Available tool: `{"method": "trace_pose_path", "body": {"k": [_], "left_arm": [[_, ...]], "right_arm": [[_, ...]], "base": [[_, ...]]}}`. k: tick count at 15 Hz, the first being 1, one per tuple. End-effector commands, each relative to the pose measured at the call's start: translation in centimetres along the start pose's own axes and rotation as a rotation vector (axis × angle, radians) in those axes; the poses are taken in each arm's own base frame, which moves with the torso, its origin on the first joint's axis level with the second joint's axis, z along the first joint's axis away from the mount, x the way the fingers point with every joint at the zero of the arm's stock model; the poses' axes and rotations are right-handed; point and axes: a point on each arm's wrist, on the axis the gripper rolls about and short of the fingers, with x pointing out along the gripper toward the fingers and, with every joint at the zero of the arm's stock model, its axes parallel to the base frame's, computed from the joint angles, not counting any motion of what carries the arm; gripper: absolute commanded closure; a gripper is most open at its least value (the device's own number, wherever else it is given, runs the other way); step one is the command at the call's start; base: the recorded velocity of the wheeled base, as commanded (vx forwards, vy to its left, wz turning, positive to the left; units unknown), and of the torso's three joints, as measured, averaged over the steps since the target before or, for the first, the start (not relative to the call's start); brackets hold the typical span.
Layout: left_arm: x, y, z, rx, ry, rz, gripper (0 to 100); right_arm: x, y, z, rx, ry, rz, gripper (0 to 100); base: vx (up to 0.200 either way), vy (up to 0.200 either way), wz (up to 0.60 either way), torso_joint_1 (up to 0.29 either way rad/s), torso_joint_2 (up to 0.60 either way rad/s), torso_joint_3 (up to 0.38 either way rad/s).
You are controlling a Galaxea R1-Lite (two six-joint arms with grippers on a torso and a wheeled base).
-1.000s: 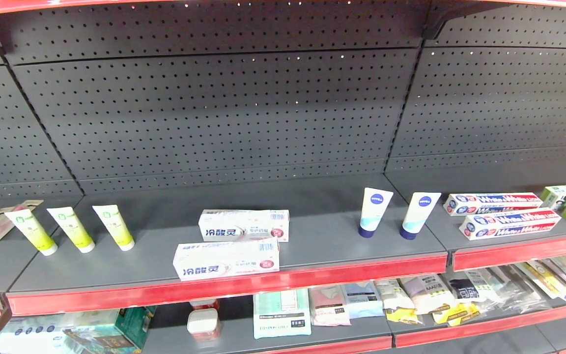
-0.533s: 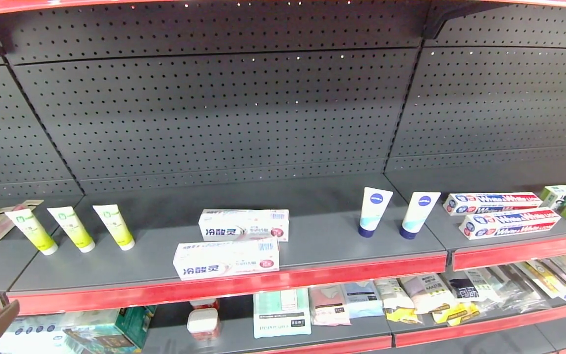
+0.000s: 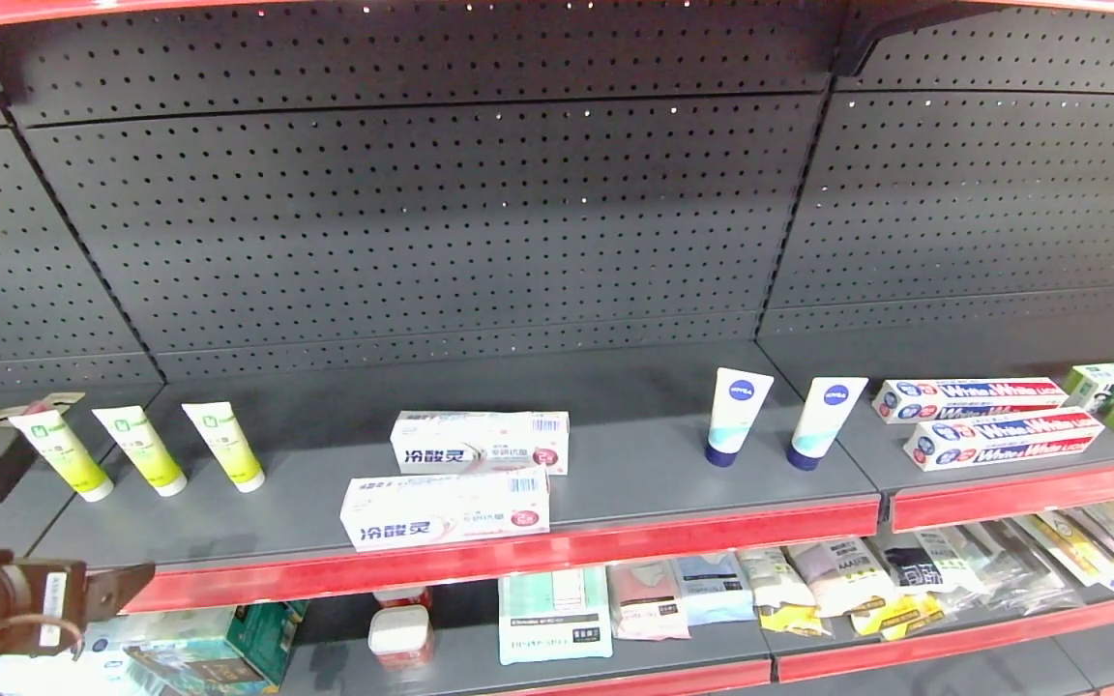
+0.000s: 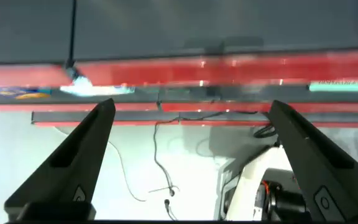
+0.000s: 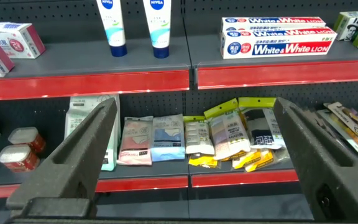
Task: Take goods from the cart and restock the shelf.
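On shelf (image 3: 634,454), from left: three tubes (image 3: 140,450) standing in row; at centre rear box (image 3: 480,442) just behind front box (image 3: 445,508), front box near edge; two tubes (image 3: 737,418) standing side by side; long boxes (image 3: 969,399), one behind other. On lower shelf (image 3: 325,638) beneath: jars (image 3: 400,638) left, packets (image 3: 649,599) in row rightward. Left hand (image 3: 88,507) before shelf edge, far left.
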Motion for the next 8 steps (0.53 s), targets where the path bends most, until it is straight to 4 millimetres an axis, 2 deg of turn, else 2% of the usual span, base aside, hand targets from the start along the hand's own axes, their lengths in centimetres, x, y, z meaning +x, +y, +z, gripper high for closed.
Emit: {"method": "trace_pose_path", "body": {"k": [1, 8], "left_arm": [[3.4, -1.1, 0.6, 0.016, 0.067, -0.038, 0], [6.1, -4.2, 1.8, 0.060, 0.009, -0.130, 0]], "right_arm": [[0.0, 0.0, 0.0, 0.000, 0.001, 0.001, 0], [0.0, 0.0, 0.0, 0.000, 0.001, 0.001, 0]], "base": [[0.000, 0.000, 0.00, 0.000, 0.00, 0.000], [0.000, 0.000, 0.00, 0.000, 0.00, 0.000]]}}
